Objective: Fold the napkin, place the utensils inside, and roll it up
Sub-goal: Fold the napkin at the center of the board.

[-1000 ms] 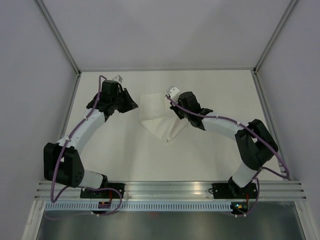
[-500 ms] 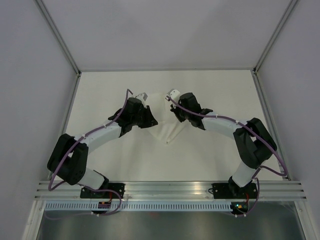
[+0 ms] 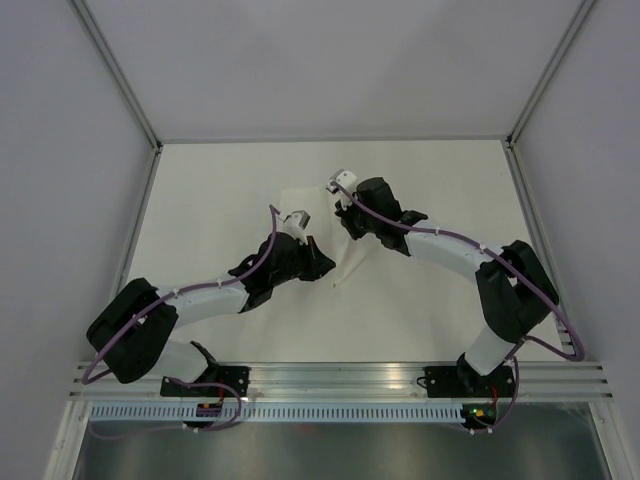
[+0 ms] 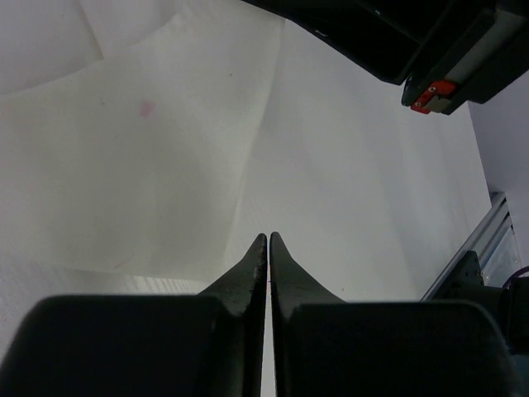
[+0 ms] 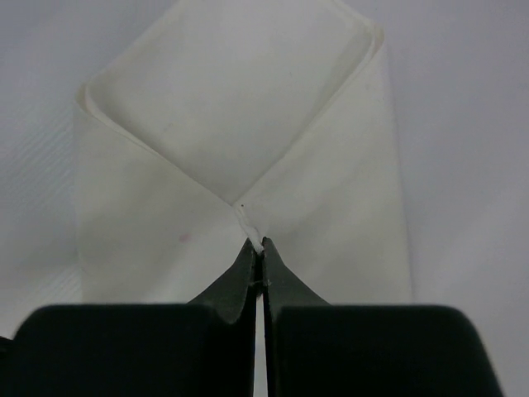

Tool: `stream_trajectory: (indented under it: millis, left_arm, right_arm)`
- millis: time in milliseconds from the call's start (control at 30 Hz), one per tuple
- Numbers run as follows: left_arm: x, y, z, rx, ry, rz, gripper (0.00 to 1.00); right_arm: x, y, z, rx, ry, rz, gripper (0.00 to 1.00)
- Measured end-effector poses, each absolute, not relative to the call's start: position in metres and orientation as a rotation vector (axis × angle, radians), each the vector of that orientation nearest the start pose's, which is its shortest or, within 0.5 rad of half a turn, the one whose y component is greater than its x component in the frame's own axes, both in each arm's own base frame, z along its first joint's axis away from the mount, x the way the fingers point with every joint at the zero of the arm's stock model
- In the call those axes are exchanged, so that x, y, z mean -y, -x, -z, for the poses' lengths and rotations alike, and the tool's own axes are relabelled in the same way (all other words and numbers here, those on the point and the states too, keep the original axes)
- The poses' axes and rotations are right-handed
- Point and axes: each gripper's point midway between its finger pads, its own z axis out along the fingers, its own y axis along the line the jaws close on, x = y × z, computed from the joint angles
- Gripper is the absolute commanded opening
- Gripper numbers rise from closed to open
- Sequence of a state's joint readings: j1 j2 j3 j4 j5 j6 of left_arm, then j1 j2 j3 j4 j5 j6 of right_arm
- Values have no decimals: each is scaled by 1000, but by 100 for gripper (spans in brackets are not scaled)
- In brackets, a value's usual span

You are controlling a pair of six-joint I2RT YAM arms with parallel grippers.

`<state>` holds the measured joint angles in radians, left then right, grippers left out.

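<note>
The white napkin (image 3: 352,258) lies partly folded in the middle of the table, mostly covered by the two arms. My right gripper (image 3: 348,232) is shut on a folded-in corner of the napkin (image 5: 231,116); the pinched tip sticks out just past its fingertips (image 5: 257,248). My left gripper (image 3: 322,268) is shut with nothing seen between its fingertips (image 4: 269,240), low over the near part of the napkin (image 4: 165,165). The utensils are out of view.
The off-white tabletop (image 3: 220,180) is enclosed by grey walls with metal frame posts (image 3: 118,70) at the left, back and right. An aluminium rail (image 3: 340,380) with the arm bases runs along the near edge. The right arm's body (image 4: 446,58) is close above the left gripper.
My left arm has swung from the table's left side rightward and nearer, onto the napkin's near part. My right gripper has kept its hold on the napkin, hardly moving.
</note>
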<state>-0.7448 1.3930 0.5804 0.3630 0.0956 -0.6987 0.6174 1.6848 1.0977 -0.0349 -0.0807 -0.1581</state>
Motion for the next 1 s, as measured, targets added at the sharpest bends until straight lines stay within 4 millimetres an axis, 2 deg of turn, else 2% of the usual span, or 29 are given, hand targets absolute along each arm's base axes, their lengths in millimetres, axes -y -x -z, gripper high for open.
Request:
stream_trajectory:
  millis: [133, 267, 367, 467, 567, 733, 900, 1000]
  left_arm:
    - [307, -262, -111, -2101, -110, 999, 2]
    - [313, -256, -114, -2050, -117, 1022, 2]
    - [302, -248, -111, -2016, -91, 1007, 2]
    - [285, -243, -118, -1950, -46, 996, 2]
    - [267, -242, -137, -1862, 11, 987, 2]
    - [256, -248, -168, -1765, 67, 980, 2]
    - [251, -252, -168, -1764, 89, 946, 2]
    - [246, -255, -165, -1772, 112, 912, 2]
  right_arm:
    - [-285, -372, -133, -1997, 869, -382, 1]
    - [-292, -367, -148, -1971, 864, -412, 0]
    - [-295, -362, -149, -1974, 871, -423, 0]
    - [-298, -356, -151, -1978, 878, -432, 0]
    - [-301, -352, -156, -1967, 878, -439, 0]
    - [-298, -351, -166, -1946, 861, -420, 0]
    - [-289, -344, -161, -1951, 869, -393, 0]
    - [-292, -341, -162, -1943, 882, -391, 0]
